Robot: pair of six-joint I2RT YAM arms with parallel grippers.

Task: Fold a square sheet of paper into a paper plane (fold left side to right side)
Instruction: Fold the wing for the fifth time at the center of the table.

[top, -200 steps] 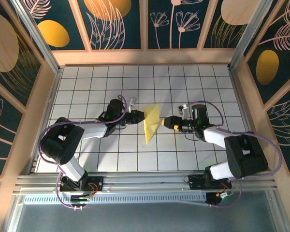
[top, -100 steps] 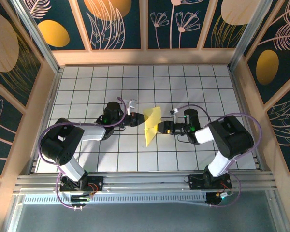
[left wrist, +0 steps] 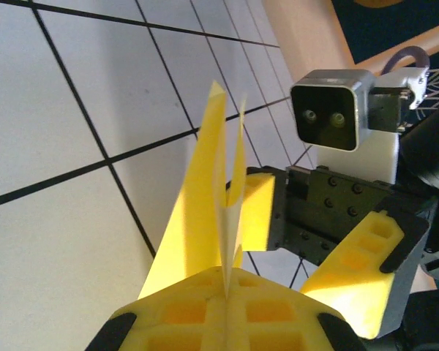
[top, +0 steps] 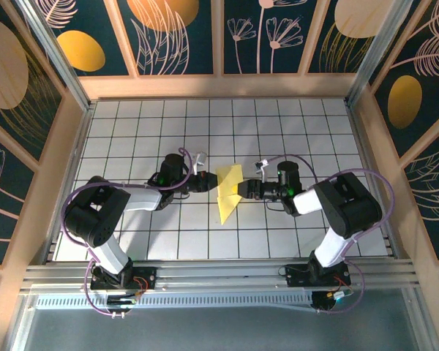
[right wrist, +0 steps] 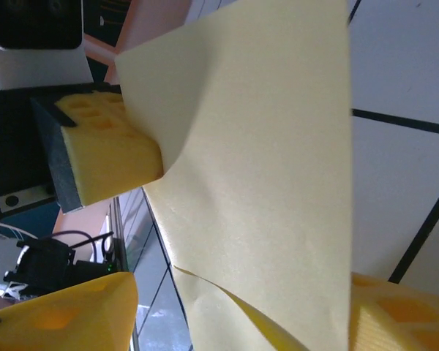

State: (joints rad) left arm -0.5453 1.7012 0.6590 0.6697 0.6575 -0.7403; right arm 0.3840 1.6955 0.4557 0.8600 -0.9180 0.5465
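A white worktop (top: 132, 131) ruled with thin black lines into square tiles sits inside a box-like enclosure. Pale wooden framing (top: 219, 86) borders it at the back and sides. Above the wood are dark blue wall panels (top: 179, 51) painted with orange-yellow ovals and pale line drawings of plants. A silver metal rail (top: 219, 274) runs along the near edge, where both arm bases are bolted.

The left arm (top: 95, 216) reaches from its base up and inward, with its forearm lying low over the tiles and pointing right. The right arm (top: 347, 208) mirrors it, with its forearm pointing left. The two meet near the middle of the worktop.

Between them is the sheet of paper (top: 228, 191). It is yellow and already folded, and it stands on edge above the tiles with a narrow point aimed toward the near rail. The left gripper (top: 208, 180) has its jaws clenched on the paper's left edge. In the left wrist view its yellow foam pads (left wrist: 183, 311) are pressed together with the paper's thin layers rising from the seam. The right gripper (top: 246, 189) faces it from the other side with its jaws apart, and the paper passes between them. In the right wrist view the sheet lies close against one of its fingers (right wrist: 402, 314), while the other stands clear.
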